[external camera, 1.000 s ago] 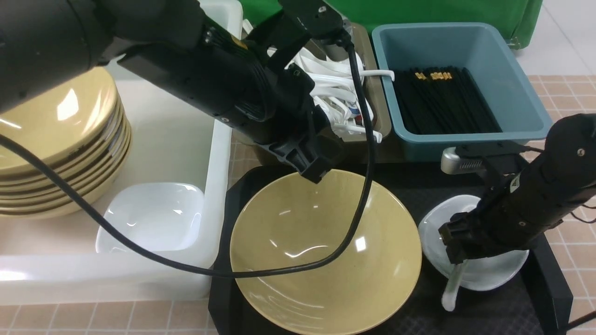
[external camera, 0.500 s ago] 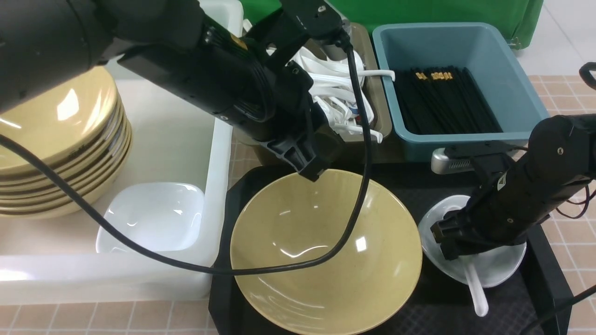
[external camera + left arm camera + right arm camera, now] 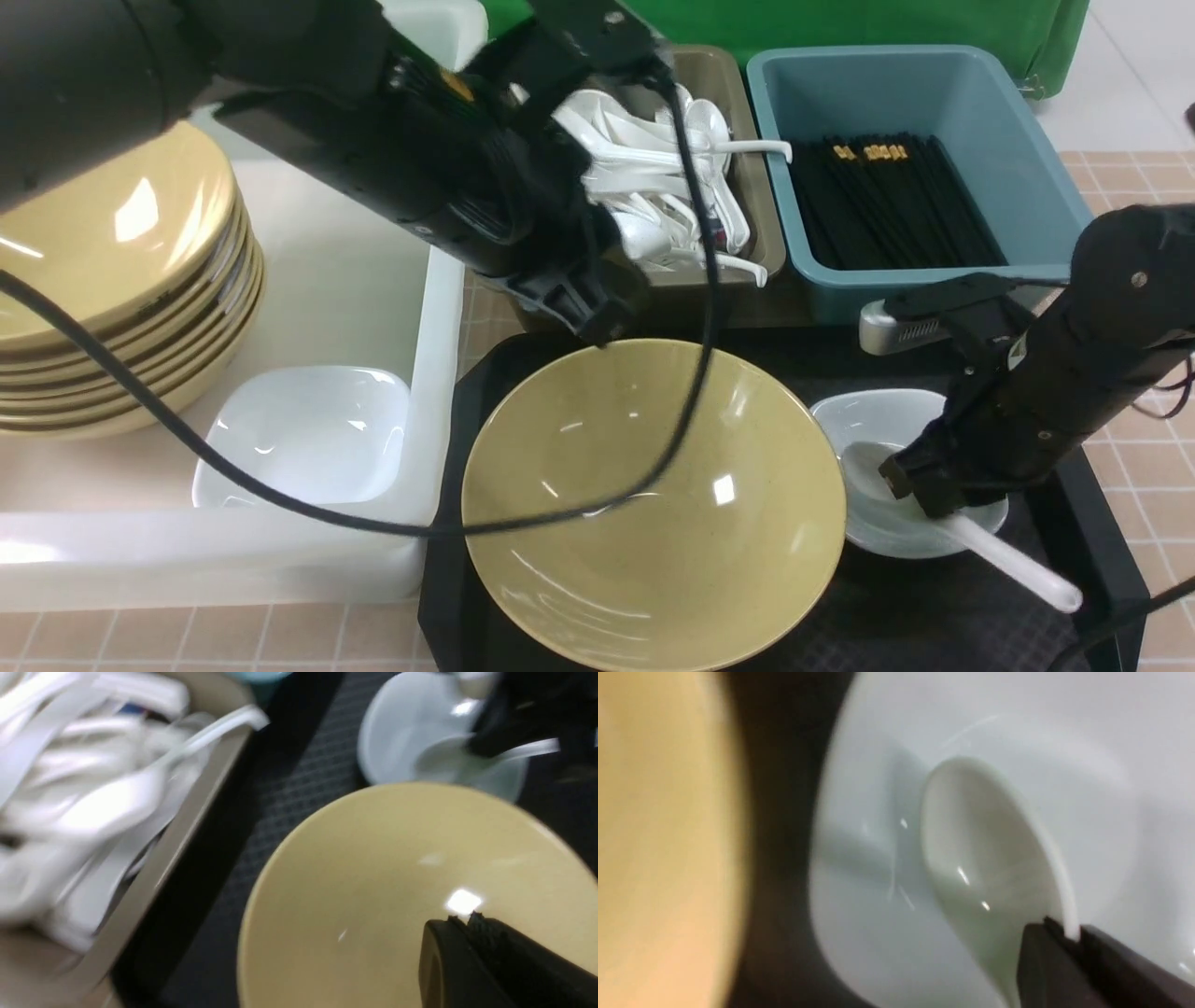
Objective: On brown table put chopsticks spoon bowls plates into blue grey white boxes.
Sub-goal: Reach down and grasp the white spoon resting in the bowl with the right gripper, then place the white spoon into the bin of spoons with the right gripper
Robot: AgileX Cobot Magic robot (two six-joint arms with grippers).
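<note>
The step in hand was the spoon. The right claw was closed on it at the edge of the scoop. The scoop lay inside the white plate on the black tray, and the handle reached out over the plate's rim. I judged that the next move called for lifting the spoon clear of the plate and carrying it over to the grey box. It should be lowered with care there, because the heap of spoons was already high.

The left claw hung at the far rim of the yellow bowl on the tray. It looked narrow and held nothing.

I counted three boxes on the table. One bowl stood on the tray, and a stack of bowls, perhaps six or seven, stood in the white box. There were two plates, the second plate lying in the white box. The spoons in the grey box were too tangled to count. The chopsticks in the blue box were too many and too close together to count.
</note>
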